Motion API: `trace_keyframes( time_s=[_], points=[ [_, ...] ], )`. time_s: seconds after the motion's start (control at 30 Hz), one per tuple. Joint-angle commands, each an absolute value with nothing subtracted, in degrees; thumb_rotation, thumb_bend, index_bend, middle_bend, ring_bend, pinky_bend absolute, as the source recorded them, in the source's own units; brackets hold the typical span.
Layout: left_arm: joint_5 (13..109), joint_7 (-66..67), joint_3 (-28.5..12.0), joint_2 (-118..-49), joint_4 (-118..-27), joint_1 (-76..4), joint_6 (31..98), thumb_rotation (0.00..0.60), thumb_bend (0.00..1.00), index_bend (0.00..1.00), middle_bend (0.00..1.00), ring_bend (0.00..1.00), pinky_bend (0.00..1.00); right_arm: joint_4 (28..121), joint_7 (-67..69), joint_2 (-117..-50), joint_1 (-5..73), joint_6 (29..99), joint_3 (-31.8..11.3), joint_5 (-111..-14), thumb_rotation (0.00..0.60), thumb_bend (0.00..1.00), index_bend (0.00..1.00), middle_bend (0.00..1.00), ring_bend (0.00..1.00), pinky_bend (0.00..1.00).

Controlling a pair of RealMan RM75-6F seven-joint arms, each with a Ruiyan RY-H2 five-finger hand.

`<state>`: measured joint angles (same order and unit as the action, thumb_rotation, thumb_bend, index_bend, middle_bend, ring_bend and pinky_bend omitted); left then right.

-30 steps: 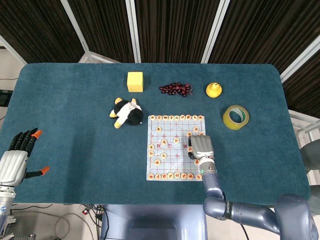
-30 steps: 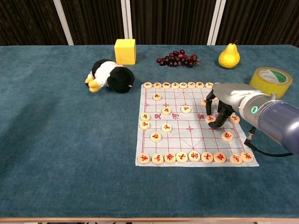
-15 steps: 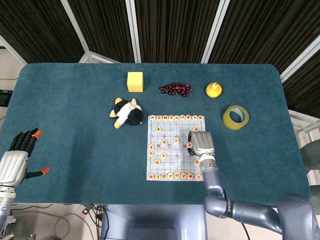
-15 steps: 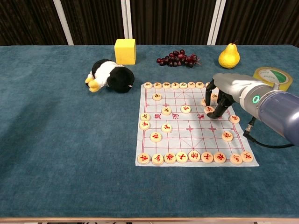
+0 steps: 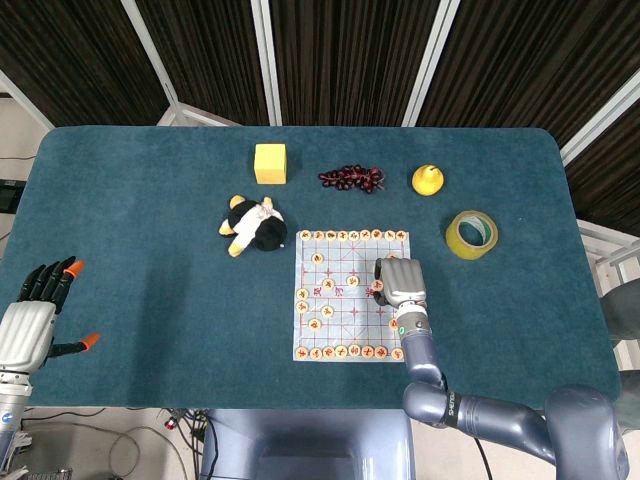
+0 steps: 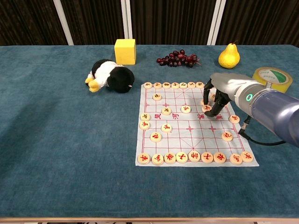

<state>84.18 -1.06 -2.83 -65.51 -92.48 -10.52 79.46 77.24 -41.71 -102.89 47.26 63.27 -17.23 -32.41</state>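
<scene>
One chess piece (image 6: pixel 207 108) sat pinched under the right hand (image 6: pixel 218 93), whose fingers (image 6: pixel 211 106) had carried it farther up the board (image 6: pixel 163 140) toward the pear (image 6: pixel 229 56); the left hand (image 5: pixel 35 310) stayed spread, holding nothing.

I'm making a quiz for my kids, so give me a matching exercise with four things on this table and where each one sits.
Things:
1. yellow foam cube
2. black and white plush penguin
3. yellow pear
4. roll of yellow tape

Places:
A. right of the paper chess board
B. right of the dark grapes
C. at the board's far left corner
D. left of the grapes

Pairs: 1-D, 2-C, 3-B, 4-A
</scene>
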Motion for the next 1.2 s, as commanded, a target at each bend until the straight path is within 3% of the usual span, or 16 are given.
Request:
trace_keyframes(
  time_s=[0.03, 0.43, 1.2],
  points=[
    [84.2, -1.0, -2.8, -65.5, -92.5, -10.5, 79.4, 0.600, 0.00, 0.00, 0.00, 0.00, 0.00, 76.6, -41.5, -103.2, 47.4, 63.0, -17.4, -32.4, 0.600, 0.40, 0.53, 0.98, 1.00, 1.00],
    [84.0, -1.0, -2.9, -65.5, -92.6, -10.5, 79.4, 0.600, 0.00, 0.00, 0.00, 0.00, 0.00, 75.0, -41.5, -103.9, 47.6, 62.8, -17.5, -32.3, 0.600, 0.40, 0.52, 0.98, 1.00, 1.00],
    [84.3, -1.0, -2.8, -65.4, -92.6, -10.5, 79.6, 0.600, 0.00, 0.00, 0.00, 0.00, 0.00, 79.3, -41.4, -102.4, 46.5, 65.6, -17.4, -34.1, 0.600, 0.40, 0.33, 0.98, 1.00, 1.00]
  ],
)
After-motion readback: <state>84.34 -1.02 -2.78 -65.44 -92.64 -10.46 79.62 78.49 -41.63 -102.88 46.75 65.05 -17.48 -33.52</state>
